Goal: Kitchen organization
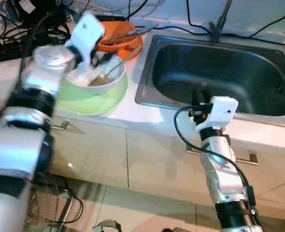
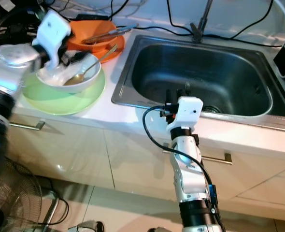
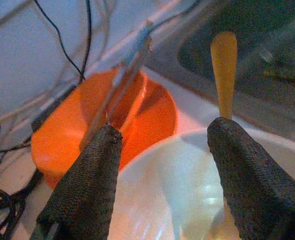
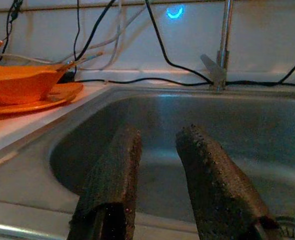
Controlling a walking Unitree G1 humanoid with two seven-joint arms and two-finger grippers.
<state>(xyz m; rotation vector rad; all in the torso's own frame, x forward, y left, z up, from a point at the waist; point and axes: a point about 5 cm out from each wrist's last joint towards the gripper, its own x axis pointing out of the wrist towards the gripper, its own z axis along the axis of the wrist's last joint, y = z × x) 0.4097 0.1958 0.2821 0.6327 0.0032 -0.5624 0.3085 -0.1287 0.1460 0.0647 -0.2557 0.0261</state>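
The left gripper (image 3: 162, 165) is reaching into the white bowl (image 1: 96, 79), its fingers (image 3: 87, 185) spread wide apart above the bowl's inside and gripping nothing. The right gripper (image 4: 160, 175) is hovering at the front edge of the sink (image 1: 220, 72), its fingers parted a little with nothing between them. The white bowl is sitting on a green plate (image 1: 92, 99) on the counter, just left of the sink. An orange bowl (image 1: 121, 41) holding chopsticks (image 1: 128, 34) is standing behind it. A spoon (image 1: 113, 67) is lying in the white bowl.
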